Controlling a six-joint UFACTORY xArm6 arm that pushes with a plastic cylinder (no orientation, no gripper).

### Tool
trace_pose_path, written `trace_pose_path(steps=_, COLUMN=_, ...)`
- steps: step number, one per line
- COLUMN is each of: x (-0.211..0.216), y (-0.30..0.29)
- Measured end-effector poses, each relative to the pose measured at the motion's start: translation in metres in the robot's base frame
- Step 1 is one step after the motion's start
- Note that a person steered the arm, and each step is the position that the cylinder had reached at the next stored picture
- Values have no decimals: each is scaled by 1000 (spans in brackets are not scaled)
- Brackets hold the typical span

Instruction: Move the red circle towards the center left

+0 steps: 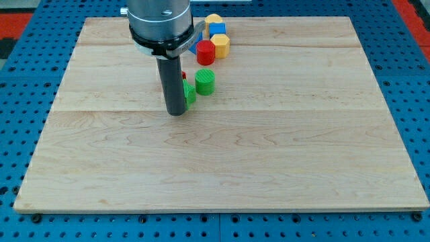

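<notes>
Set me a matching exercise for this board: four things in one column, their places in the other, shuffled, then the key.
1. red circle
2. green cylinder
3. my tip
4. blue cube

A. touching the half-hidden green block
B. nearest the view's top of these four
C. directly below the red circle
D. left of the yellow block

Pairs: 1-D, 2-C, 3-A, 4-B

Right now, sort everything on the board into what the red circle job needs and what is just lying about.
Needed:
red circle
my tip, below and left of it

Lying about:
green circle
green block touching my rod
yellow blocks
blue block
</notes>
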State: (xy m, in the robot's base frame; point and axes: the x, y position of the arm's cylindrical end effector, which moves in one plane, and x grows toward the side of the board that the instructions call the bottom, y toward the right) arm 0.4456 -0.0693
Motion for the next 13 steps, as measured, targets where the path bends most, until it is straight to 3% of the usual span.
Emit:
trace_pose_path(steps=3, x=-1, y=12)
trace_pose_path(steps=4, x=18, y=80)
trace_pose_path(steps=5, x=8, y=142)
trace_pose_path(steps=7, x=-18, y=178)
trace_pose_path(steps=8, x=-18, y=178)
trace_pose_path(steps=9, x=-66, y=178)
trace_pose_path(steps=12, x=-153, y=91)
trace_pose_path(steps=13, x=-150, y=28)
